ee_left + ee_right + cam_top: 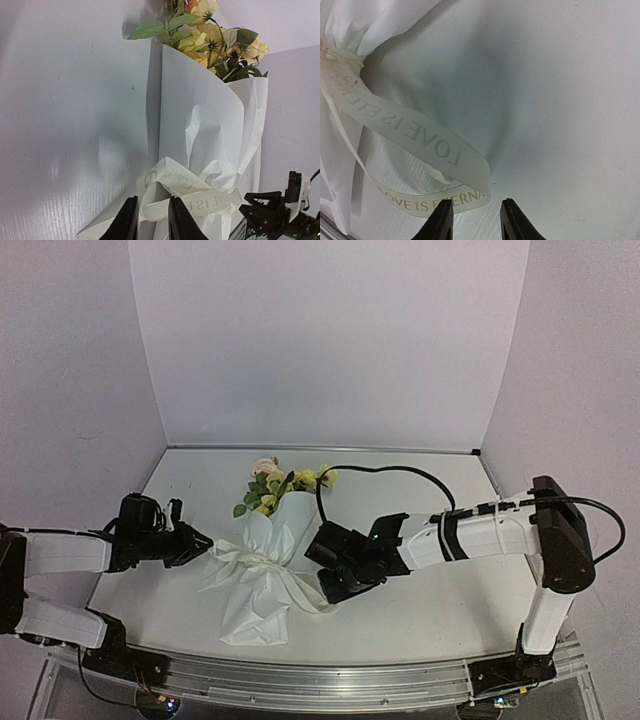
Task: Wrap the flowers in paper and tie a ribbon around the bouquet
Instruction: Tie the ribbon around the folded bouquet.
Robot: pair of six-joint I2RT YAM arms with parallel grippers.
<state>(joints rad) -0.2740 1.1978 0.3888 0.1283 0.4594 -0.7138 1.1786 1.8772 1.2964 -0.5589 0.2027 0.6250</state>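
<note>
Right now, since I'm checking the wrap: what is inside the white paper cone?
Small yellow blossoms, a pale pink rose and green leaves stick out of the white paper cone. The stems cannot be seen: the cone covers them.

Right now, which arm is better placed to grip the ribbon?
Both about equally. The ribbon loop lies right at the tips of the left tool; the right tool has the end of the other loop between its tips.

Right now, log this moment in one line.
bouquet: wrapped, lying on table | ribbon: tied round its waist | left gripper: open, at ribbon loop | right gripper: open, at other ribbon loop
</note>
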